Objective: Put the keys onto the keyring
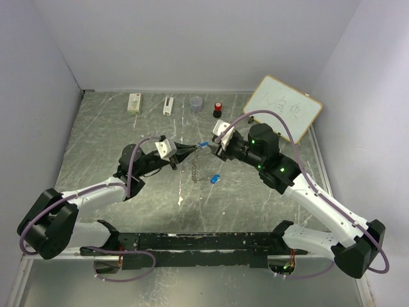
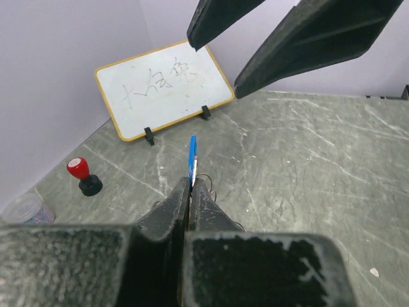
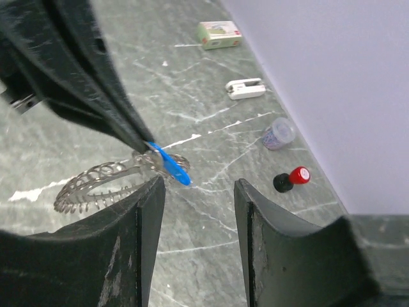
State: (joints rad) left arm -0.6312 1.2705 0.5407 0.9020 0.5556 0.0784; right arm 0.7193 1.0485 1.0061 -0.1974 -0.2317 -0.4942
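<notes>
My left gripper [image 1: 195, 149] is shut on a blue key [image 2: 192, 158], whose edge sticks out past the fingertips. The same key [image 3: 170, 164] hangs above the table in the right wrist view, and the toothed grey keyring [image 3: 94, 183] dangles from it under the left fingers [image 3: 96, 83]. Seen from above, the keyring [image 1: 193, 169] hangs below the two grippers. My right gripper [image 3: 198, 192] is open, its jaws apart just short of the key and holding nothing. A second blue key [image 1: 215, 178] lies on the table nearby.
A whiteboard [image 1: 282, 109] leans at the back right. Along the back stand a red-and-black knob [image 1: 218, 110], a clear cup [image 1: 196, 103], a white clip [image 1: 168, 105] and a small box [image 1: 134, 103]. Walls enclose three sides.
</notes>
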